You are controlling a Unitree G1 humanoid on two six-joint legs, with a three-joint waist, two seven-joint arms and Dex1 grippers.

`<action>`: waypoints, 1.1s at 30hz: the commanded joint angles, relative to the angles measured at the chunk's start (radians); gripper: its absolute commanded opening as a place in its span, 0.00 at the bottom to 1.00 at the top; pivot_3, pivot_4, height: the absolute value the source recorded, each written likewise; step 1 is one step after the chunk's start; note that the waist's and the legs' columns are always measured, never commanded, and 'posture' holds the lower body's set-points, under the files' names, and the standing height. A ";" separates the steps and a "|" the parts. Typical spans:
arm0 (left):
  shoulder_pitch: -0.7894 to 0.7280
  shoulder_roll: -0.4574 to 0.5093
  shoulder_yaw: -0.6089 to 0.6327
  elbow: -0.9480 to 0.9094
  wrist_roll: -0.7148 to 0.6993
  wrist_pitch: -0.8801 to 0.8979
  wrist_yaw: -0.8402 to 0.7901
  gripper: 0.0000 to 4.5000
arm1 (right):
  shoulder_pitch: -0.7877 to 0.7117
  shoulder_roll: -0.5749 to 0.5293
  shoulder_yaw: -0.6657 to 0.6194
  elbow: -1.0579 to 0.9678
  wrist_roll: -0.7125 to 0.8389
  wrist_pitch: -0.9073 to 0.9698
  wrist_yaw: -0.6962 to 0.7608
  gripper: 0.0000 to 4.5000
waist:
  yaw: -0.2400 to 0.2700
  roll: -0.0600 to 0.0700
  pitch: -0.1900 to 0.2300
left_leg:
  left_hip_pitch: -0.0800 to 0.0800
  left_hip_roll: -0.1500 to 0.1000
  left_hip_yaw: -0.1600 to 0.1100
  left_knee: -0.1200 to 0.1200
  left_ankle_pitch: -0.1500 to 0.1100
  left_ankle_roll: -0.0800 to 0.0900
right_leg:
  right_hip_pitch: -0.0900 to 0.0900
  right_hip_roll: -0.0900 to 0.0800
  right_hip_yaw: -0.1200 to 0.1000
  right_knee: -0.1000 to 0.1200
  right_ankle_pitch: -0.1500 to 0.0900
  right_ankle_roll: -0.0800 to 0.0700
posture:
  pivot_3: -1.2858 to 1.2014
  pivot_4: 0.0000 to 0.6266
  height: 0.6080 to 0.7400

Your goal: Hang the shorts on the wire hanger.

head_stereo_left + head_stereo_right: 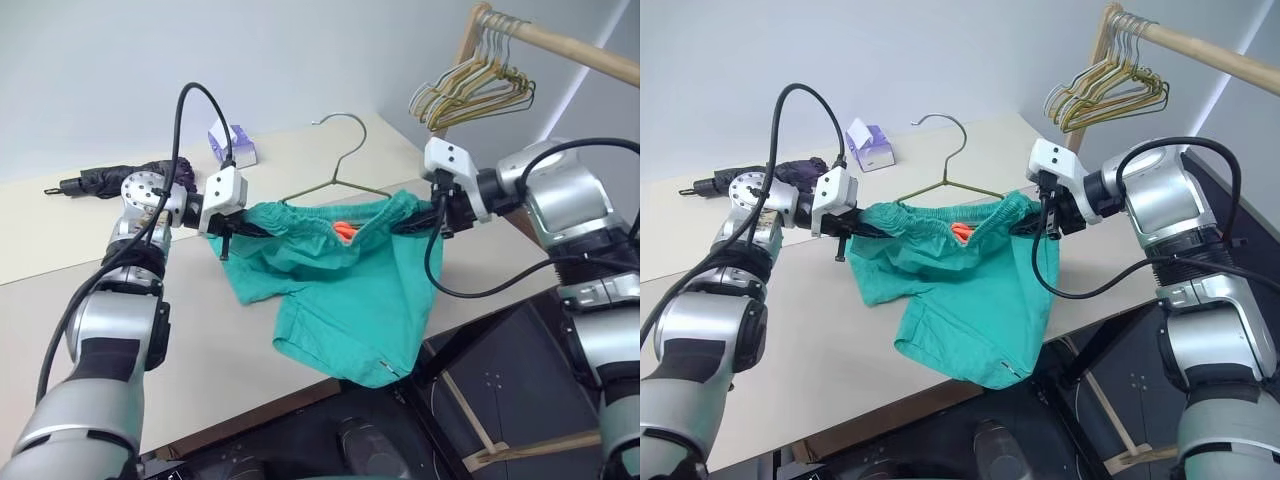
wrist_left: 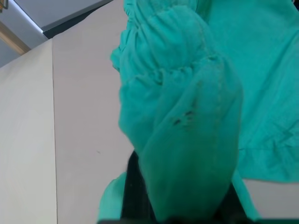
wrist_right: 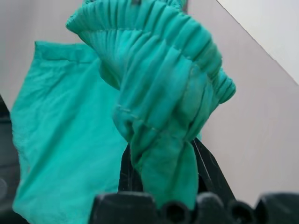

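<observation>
The teal-green shorts (image 1: 340, 290) hang stretched by their gathered waistband between my two grippers, just above the beige table (image 1: 200, 330). Their legs drape down over the table's front edge. An orange-red tag (image 1: 344, 232) shows inside the waistband. My left gripper (image 1: 240, 228) is shut on the waistband's left end, where the cloth (image 2: 182, 116) bunches over its dark fingers (image 2: 133, 196). My right gripper (image 1: 425, 222) is shut on the right end, the folds (image 3: 159, 107) pinched between its black fingers (image 3: 208, 172). The wire hanger (image 1: 338, 178) stands upright at the shorts' waistband, hook pointing up.
A dark folded umbrella (image 1: 115, 180) and a purple-and-white tissue box (image 1: 233, 146) lie at the table's back left. Several bunched hangers (image 1: 470, 90) hang from a wooden rail (image 1: 560, 45) at the right. A dark stand sits below the table's front right.
</observation>
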 commanded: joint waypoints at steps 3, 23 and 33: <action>-0.048 -0.017 0.010 -0.011 0.005 0.007 0.019 0.42 | 0.108 -0.072 -0.172 -0.204 0.113 0.173 -0.065 0.00 | 0.002 0.000 0.000 | -0.002 0.000 -0.002 0.001 0.000 0.000 | 0.000 -0.001 -0.003 0.000 0.000 0.000 | 0.41 0.00 1.00; 0.026 -0.122 0.253 -0.236 -0.224 0.314 0.451 1.00 | 0.723 0.194 -0.932 -0.938 0.233 0.911 -0.822 0.00 | 0.009 0.002 -0.001 | -0.004 -0.002 -0.019 0.004 0.000 0.000 | 0.003 -0.002 -0.011 0.001 -0.002 0.003 | 0.39 0.00 1.00; 0.305 -0.263 0.246 -1.119 -0.588 0.973 0.687 1.00 | 0.540 0.278 -1.085 -0.871 -0.012 0.982 -1.196 0.00 | -0.001 0.012 -0.007 | -0.004 -0.001 -0.019 0.004 0.000 0.000 | 0.003 -0.001 -0.009 0.002 -0.002 0.002 | 0.38 0.03 1.00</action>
